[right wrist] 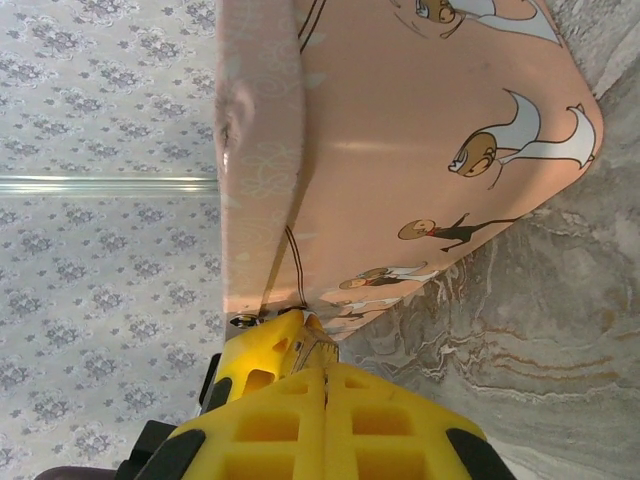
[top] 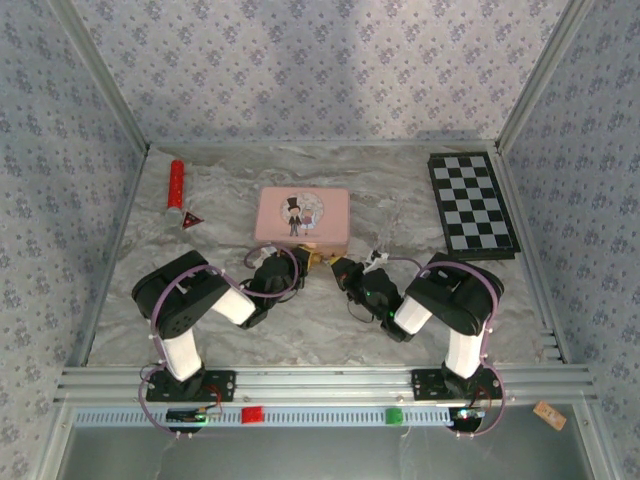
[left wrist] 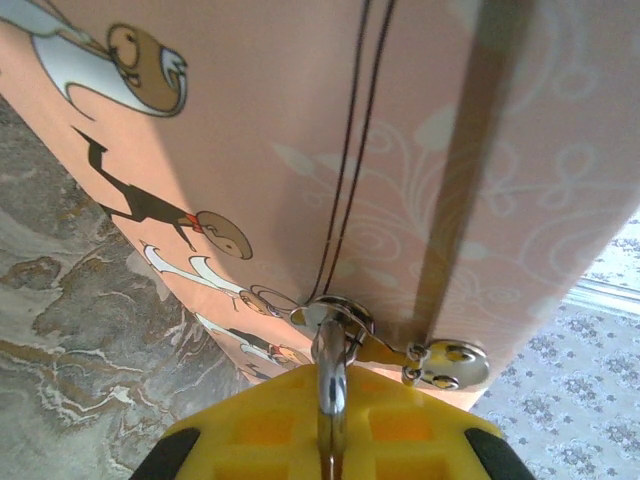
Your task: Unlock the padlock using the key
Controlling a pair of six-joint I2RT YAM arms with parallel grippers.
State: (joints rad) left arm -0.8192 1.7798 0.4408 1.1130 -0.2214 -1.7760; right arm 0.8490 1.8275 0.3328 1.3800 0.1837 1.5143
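Tight against tin (top: 302, 213) edge: padlock (left wrist: 330, 372), fingers (left wrist: 250, 432)

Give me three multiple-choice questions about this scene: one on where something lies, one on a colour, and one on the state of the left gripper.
1. Where on the table does the checkerboard lie?
A. at the far right
B. at the far left
C. at the near edge

2. What colour is the cylinder at the far left?
A. blue
B. red
C. green

3. How does the left gripper stand?
A. wide open in the air
B. open, flat on the table
C. shut on the thin silvery shackle of the padlock

Answers:
1. A: the top view shows it in the far right corner.
2. B: it is plainly red against the grey cover.
3. C: the left wrist view shows the yellow fingers closed around the shackle at the clasp of the pink tin.
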